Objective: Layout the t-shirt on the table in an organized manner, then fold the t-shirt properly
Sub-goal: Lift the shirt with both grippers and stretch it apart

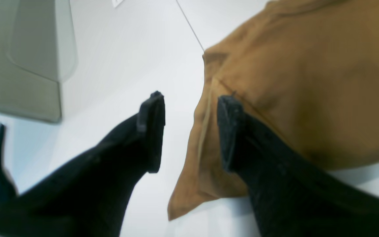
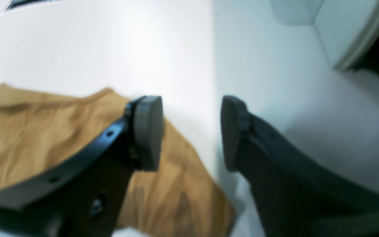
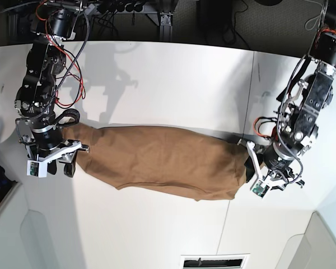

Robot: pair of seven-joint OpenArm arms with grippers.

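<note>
Counter (image 3: pixel 157 73): broad, flat, matte white, thin dark seam. T-shirt (image 3: pixel 162 159): soft tan cloth, long folded band lying across counter between arms. Fold step looks underway; next likely calls for fresh end grips. Left gripper (image 1: pixel 191 131), right gripper (image 2: pixel 192 133): jaws apart, empty, at shirt ends.

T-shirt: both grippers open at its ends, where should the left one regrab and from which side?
Probably the loose corner of the t-shirt nearest the left gripper. In the left wrist view that corner juts off the main cloth onto bare table, with a hem edge beside the open jaws. Come in from the table side, one finger sliding under the edge, rather than pinching the flat middle.
</note>
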